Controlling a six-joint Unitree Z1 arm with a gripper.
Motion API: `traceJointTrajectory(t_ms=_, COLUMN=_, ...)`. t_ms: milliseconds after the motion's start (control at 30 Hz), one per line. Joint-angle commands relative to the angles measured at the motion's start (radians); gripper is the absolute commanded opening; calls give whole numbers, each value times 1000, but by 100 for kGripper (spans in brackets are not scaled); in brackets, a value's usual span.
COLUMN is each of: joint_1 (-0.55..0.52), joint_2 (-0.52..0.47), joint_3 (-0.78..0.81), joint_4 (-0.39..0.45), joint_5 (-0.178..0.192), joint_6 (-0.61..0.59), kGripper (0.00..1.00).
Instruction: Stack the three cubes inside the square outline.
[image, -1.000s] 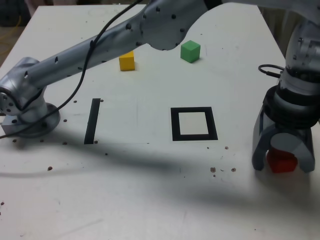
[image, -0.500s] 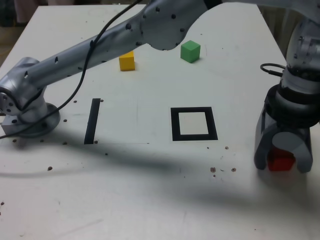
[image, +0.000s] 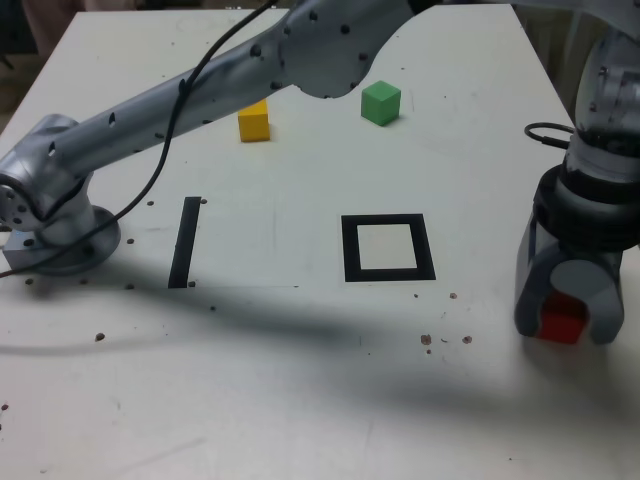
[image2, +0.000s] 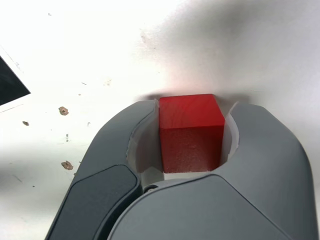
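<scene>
**Pincer clamped on the red cube, away from the frame**

The grey, round-shouldered gripper (image: 562, 322) points down at the white table (image: 300, 400) near the exterior view's right edge, at about 4 o'clock from the table's middle. Its 2 jaws are drawn in tight against opposite faces of the small solid red cube (image: 561, 320); in the wrist view the gripper (image2: 192, 137) hugs the red cube (image2: 191, 131) on both sides with no gap showing. The cube sits at table level; whether it is touching the surface cannot be told.

At 9 o'clock from the gripper, well apart, lies the flat thick black square outline with its white centre (image: 388, 247). A few small brown specks (image: 445, 338) dot the table between the 2.

At 12 o'clock from the outline, far back, stands the small green cube (image: 380, 102). The small yellow cube (image: 254, 122) sits at 9 o'clock from the green one, partly behind the silver arm (image: 200, 95).

A straight black strip (image: 185, 242) lies at 9 o'clock from the outline, well apart, near the arm's base (image: 55, 235).
</scene>
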Motion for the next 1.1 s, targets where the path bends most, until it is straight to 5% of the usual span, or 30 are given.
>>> traceJointTrajectory(t_ms=0, joint_1=-1, joint_2=-6, joint_3=8, joint_4=27, joint_5=-4, joint_6=-7, kGripper=27)
traceJointTrajectory(t_ms=333, joint_1=4, joint_2=-77, joint_3=81, joint_4=31, joint_5=-2, joint_6=-17, kGripper=26)
traceJointTrajectory(t_ms=667, joint_1=45, joint_2=-279, joint_3=284, joint_4=28, joint_5=63, joint_6=-19, kGripper=26)
traceJointTrajectory(t_ms=867, joint_1=85, joint_2=-403, joint_3=463, joint_4=1, joint_5=94, joint_6=-22, kGripper=26)
traceJointTrajectory(t_ms=1067, joint_1=165, joint_2=-510, joint_3=692, joint_4=-54, joint_5=84, joint_6=-20, kGripper=26)
